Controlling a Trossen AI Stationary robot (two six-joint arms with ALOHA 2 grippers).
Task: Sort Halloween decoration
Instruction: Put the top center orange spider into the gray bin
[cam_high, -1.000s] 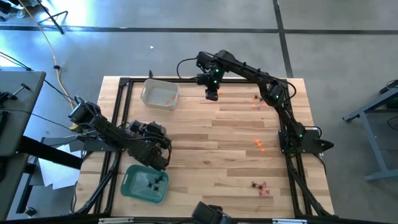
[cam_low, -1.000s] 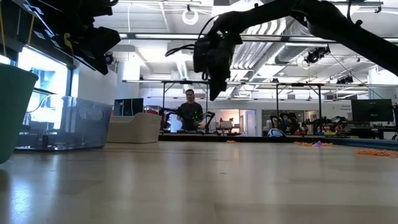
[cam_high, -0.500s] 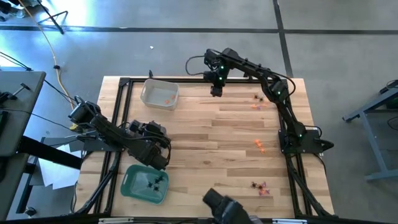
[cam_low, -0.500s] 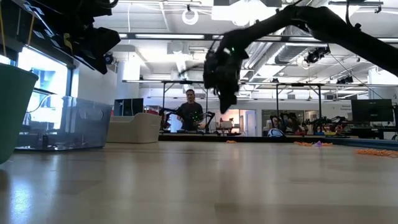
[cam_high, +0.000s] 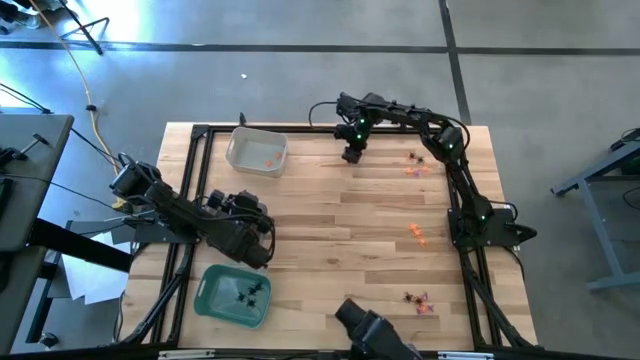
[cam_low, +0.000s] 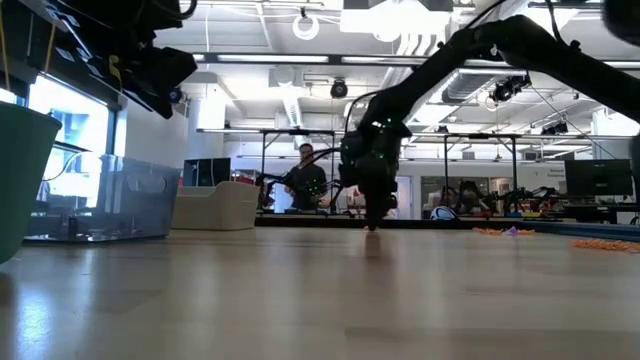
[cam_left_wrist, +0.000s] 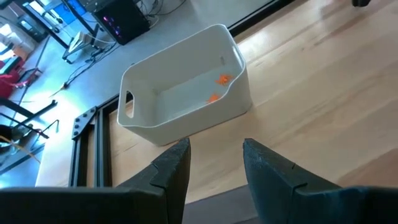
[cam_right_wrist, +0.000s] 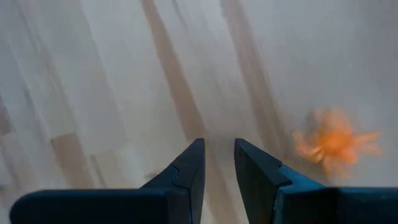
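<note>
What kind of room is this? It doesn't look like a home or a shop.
Probably a robotics lab or workshop. Beyond the wooden table the low view shows a big open hall with exposed ceiling pipes, more workbenches carrying robot arms, and a person at one of them.

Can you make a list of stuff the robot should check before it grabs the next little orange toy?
1. Right end effector empty: ok, nothing sits between its fingers.
2. Its fingers parted: ok, a narrow gap shows.
3. An orange toy close by: ok, it lies on the table beside the fingers, not between them.
4. Lined up on that toy: not ok, it sits off to one side.
5. White bin ready: ok, open, with orange pieces already inside.
6. Left end effector out of the way: ok, open and empty, up by the white bin.
</note>
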